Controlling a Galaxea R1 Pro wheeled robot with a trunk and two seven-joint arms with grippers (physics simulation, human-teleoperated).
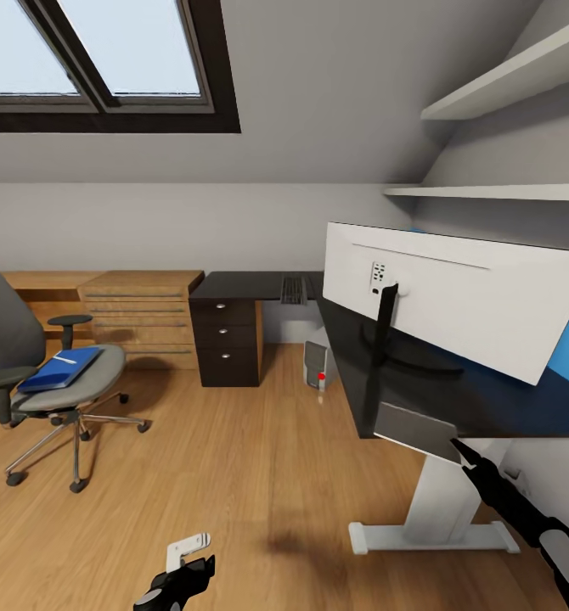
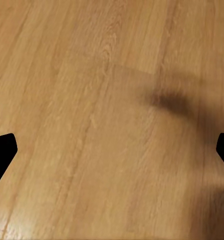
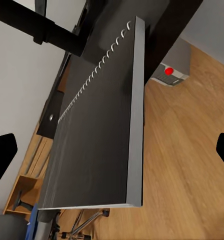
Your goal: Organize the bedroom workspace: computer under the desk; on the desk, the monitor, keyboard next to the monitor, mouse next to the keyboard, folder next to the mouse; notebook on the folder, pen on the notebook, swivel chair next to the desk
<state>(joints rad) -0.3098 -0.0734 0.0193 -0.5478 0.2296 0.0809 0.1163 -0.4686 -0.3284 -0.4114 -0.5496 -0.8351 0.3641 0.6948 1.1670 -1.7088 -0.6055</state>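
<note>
The monitor (image 1: 467,297) stands on the black desk (image 1: 233,285), white back toward me. A dark grey spiral-bound notebook (image 1: 410,430) (image 3: 96,135) lies at the desk's near corner, jutting over its edge. My right gripper (image 1: 469,451) (image 3: 112,150) is open right at its edge. The keyboard (image 1: 293,290) lies on the far part of the desk. The computer (image 1: 317,365) (image 3: 173,71) sits on the floor under the desk. The blue folder (image 1: 59,371), with the white pen (image 1: 62,360) on it, rests on the swivel chair (image 1: 81,386) at left. My left gripper (image 1: 185,579) (image 2: 112,155) hangs open over the bare floor. The mouse is out of view.
A light wooden drawer chest (image 1: 144,318) and a black drawer unit (image 1: 228,341) stand against the back wall. The desk's white pedestal leg (image 1: 442,509) is close to my right arm. Wall shelves (image 1: 505,85) hang above the desk. Open wood floor lies between chair and desk.
</note>
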